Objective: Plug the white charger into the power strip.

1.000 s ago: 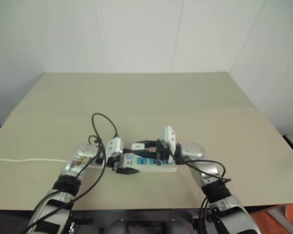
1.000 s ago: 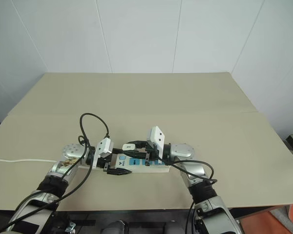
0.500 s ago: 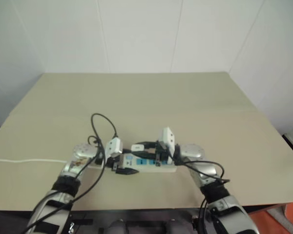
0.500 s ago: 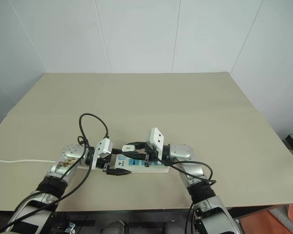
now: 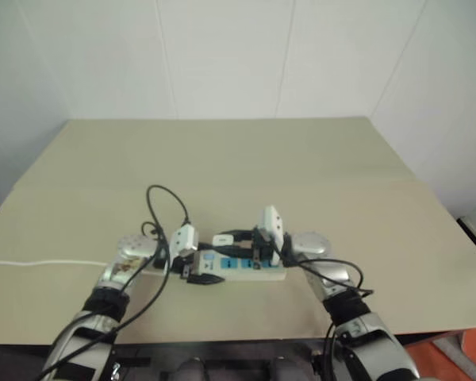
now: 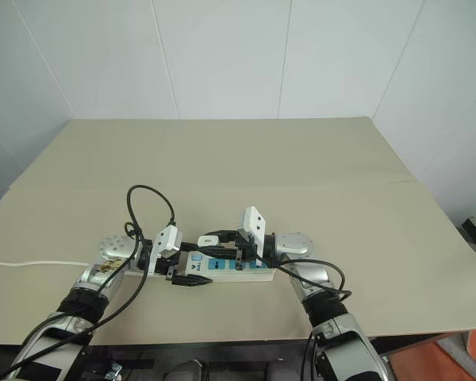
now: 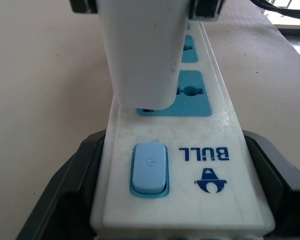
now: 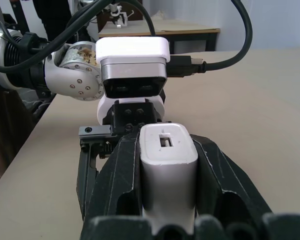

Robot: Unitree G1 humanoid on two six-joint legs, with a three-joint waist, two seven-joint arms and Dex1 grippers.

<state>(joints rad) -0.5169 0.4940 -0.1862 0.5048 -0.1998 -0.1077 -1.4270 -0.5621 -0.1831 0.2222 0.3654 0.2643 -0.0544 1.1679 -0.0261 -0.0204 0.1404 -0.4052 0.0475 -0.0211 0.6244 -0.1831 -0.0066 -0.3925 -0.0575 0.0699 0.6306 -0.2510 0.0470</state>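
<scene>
While clamped between the black fingers of the right gripper, the white charger stands just above the power strip, its lower end at the blue socket nearest the strip's switch; prongs not visible, seating cannot be told. Power strip: white bar, blue sockets in a row, lying on the beige table, its switch end gripped from both sides by the closed left gripper. Thin white cord runs from beside the left arm to the table's left edge. Both grippers face each other along the strip.
</scene>
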